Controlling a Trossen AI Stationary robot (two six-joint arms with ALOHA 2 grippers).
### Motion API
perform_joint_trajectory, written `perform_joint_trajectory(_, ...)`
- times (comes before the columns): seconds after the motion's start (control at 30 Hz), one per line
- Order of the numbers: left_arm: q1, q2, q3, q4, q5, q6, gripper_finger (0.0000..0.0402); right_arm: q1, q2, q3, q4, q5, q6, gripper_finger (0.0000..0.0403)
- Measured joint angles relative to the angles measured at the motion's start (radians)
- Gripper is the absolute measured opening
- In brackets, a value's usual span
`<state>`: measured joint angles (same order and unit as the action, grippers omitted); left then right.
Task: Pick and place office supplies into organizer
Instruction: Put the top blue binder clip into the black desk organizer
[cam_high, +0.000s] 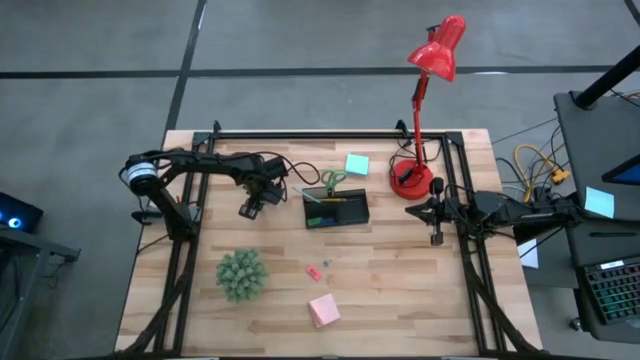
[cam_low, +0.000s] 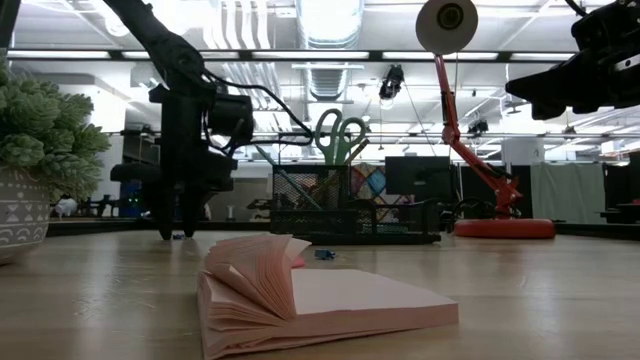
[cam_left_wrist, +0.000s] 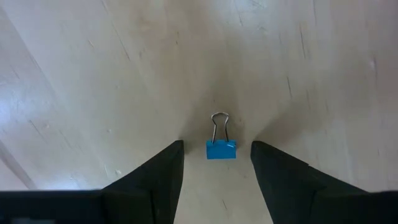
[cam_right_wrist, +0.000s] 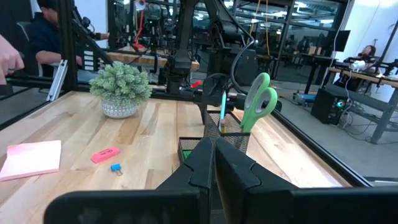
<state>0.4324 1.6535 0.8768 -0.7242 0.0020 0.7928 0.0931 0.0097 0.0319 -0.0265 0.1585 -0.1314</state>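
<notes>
I see the table (cam_high: 400, 290) | organizer (cam_high: 336, 209) mid-table holding green scissors (cam_high: 332, 180) upright | pink sticky pad (cam_high: 323, 311) at near edge | my left gripper (cam_left_wrist: 217, 163) down at the tabletop, fingers spread wide either side of a blue binder clip (cam_left_wrist: 221, 148), not gripping | my right gripper (cam_high: 437, 236) waits closed, holding nothing, near the lamp base (cam_high: 410, 180)

red lamp (cam_high: 428, 110) far right | spiky plant (cam_high: 241, 274) near left
</notes>
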Motion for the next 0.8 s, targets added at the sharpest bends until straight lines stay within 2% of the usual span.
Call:
perform_joint_trajectory(0.2,0.0,0.0,0.0,0.0,0.0,0.0,0.0172,0.0,0.0,0.0,0.0,0.0,-0.001,0.0009)
perform_joint_trajectory(0.67,-0.001,0.001,-0.001,-0.002,0.01,-0.001,0.0051,0.0,0.0,0.0,0.0,0.0,-0.004,0.0009)
perform_joint_trajectory(0.8,-0.001,0.001,-0.001,-0.003,0.008,-0.001,0.0031,0.0,0.0,0.0,0.0,0.0,-0.004,0.0009)
